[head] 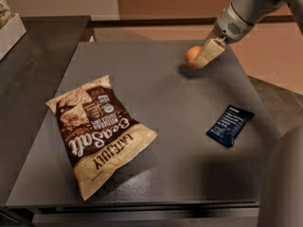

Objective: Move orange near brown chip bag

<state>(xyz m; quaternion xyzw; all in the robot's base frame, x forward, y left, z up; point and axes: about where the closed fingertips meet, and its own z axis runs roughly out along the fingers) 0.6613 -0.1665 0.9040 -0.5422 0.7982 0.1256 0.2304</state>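
Observation:
The orange [191, 56] is at the far right of the grey table [161, 108], held just above the surface with its shadow below it. My gripper [199, 60] comes down from the upper right and is shut on the orange; one pale finger [209, 52] covers the orange's right side. The brown chip bag [97, 131], dark brown and cream with "Sea Salt" lettering, lies flat at the front left of the table, far from the orange.
A small dark navy bar wrapper [229, 125] lies at the right of the table. A white box [9, 30] stands on the dark counter at the far left. Part of the robot's pale body [284, 183] fills the bottom right corner.

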